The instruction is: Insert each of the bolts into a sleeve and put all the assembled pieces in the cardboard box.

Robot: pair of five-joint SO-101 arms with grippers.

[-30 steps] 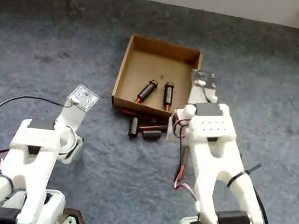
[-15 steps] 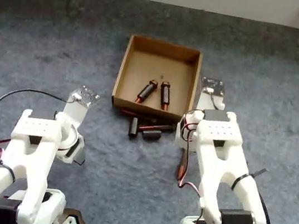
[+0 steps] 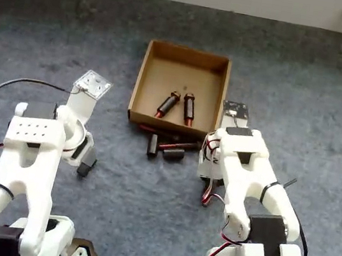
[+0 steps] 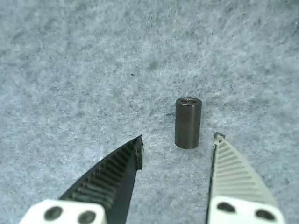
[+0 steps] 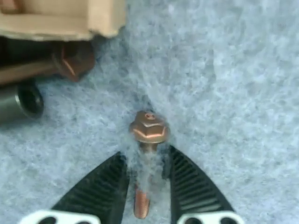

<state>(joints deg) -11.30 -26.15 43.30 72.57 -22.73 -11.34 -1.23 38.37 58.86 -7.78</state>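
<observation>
The cardboard box (image 3: 145,79) holds two assembled pieces (image 3: 168,105) (image 3: 188,109). Loose sleeves (image 3: 153,145) and a bolt (image 3: 178,145) lie on the carpet just in front of it. My left gripper (image 4: 177,144) is open and low over the carpet, with a dark sleeve (image 4: 188,122) lying just beyond its fingertips (image 4: 138,150). In the high view that gripper (image 3: 85,163) is left of the box. My right gripper (image 5: 148,161) is closing, one finger on each side of the shank of a copper bolt (image 5: 149,127) that lies on the carpet near the box's corner (image 5: 105,16).
Another bolt's head (image 5: 72,63) and a sleeve's open end (image 5: 25,100) lie close beside the box wall in the right wrist view. The right arm (image 3: 240,158) stands by the box's right front corner. Grey carpet extends all around.
The right arm drew back from the box's right side and came down over the loose bolt. The left arm shifted left and away from its base, over the sleeve.
</observation>
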